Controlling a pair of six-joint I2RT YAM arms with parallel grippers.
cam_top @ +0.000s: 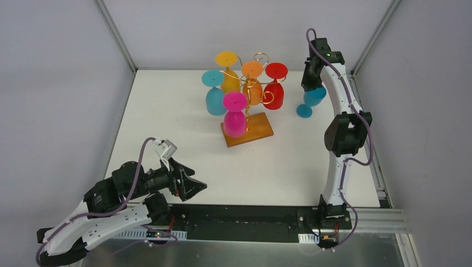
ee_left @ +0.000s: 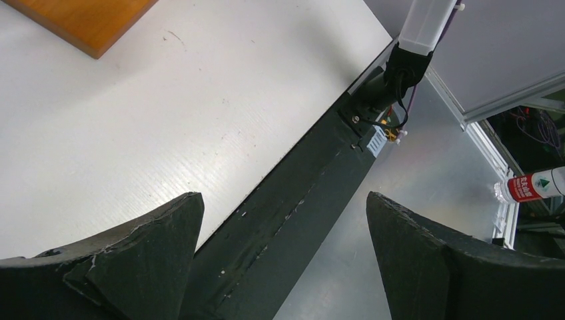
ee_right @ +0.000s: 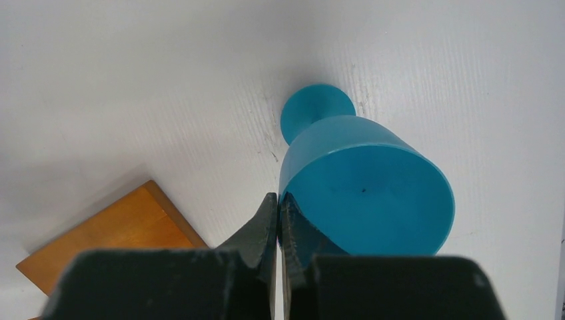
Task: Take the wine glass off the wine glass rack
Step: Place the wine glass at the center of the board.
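— What sort of place is pictured?
— A robotics lab test cell: a white table (cam_top: 167, 111) boxed in by plain grey panels (cam_top: 55, 83) on aluminium frame posts (cam_top: 116, 33).
— What marks it as a lab?
— A left arm (cam_top: 83, 228) and a right arm (cam_top: 339, 167) bolted to a black rail (cam_top: 250, 217), purple cables (cam_top: 137, 169) looped along them, and a wine glass rack (cam_top: 261, 130) on the table. Loose wiring (ee_left: 533, 123) and a plastic bottle (ee_left: 533, 187) lie beyond the frame.

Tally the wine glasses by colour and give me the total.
Blue glasses: 2, hung blue glass and loose blue glass
Yellow glass: 1
Orange glass: 1
Red glass: 1
Magenta glass: 1
Total: 6
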